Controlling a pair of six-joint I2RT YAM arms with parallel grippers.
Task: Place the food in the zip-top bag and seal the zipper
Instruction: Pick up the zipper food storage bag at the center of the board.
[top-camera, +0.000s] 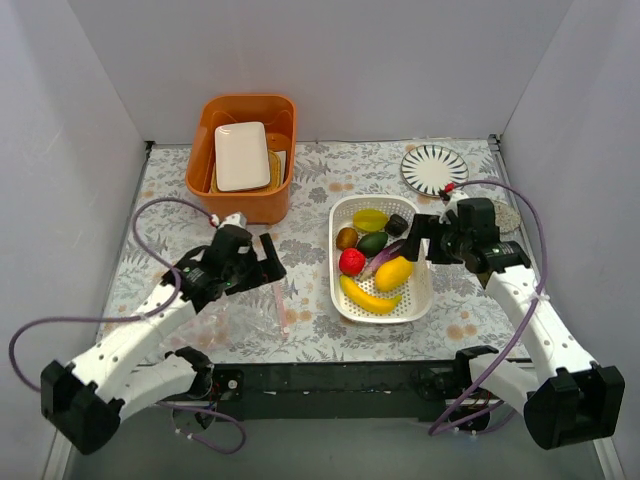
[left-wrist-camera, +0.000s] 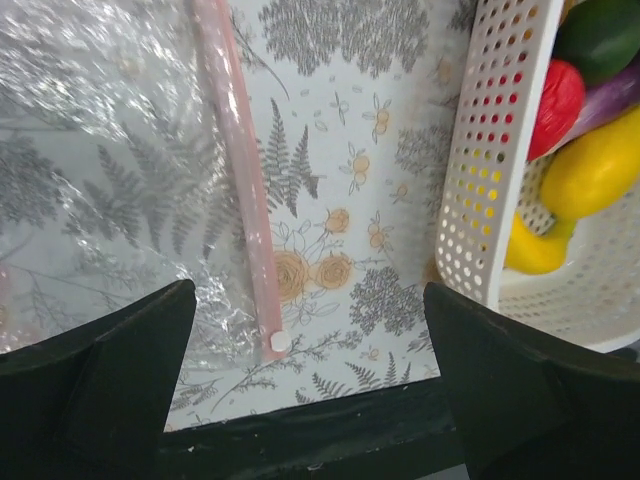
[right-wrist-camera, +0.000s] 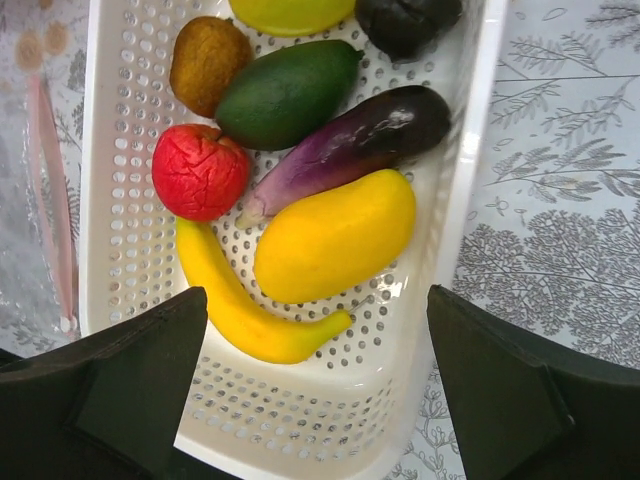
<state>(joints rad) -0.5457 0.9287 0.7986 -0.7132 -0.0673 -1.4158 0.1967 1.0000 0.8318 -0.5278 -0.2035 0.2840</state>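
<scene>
Top external view: your left claw (top-camera: 262, 258) is spread wide over the clear crinkly zip-top bag (left-wrist-camera: 100, 180), which lies flat on the fern-patterned table (left-wrist-camera: 340, 150) with its pale-pink zipper strip (left-wrist-camera: 245, 200) toward the white perforated plastic basket (right-wrist-camera: 470, 180). Your right claw (right-wrist-camera: 315, 330), also spread, hovers over the plastic toy fruits and vegetables (right-wrist-camera: 330, 235) inside that basket.

floral-cloth table (top-camera: 320, 185): orange tub (top-camera: 240, 208) at 11 o'clock, striped plate (top-camera: 434, 168) at 1, white basket (top-camera: 415, 298) around 3, clear zip-top bag (top-camera: 245, 320) flat at 8.
</scene>
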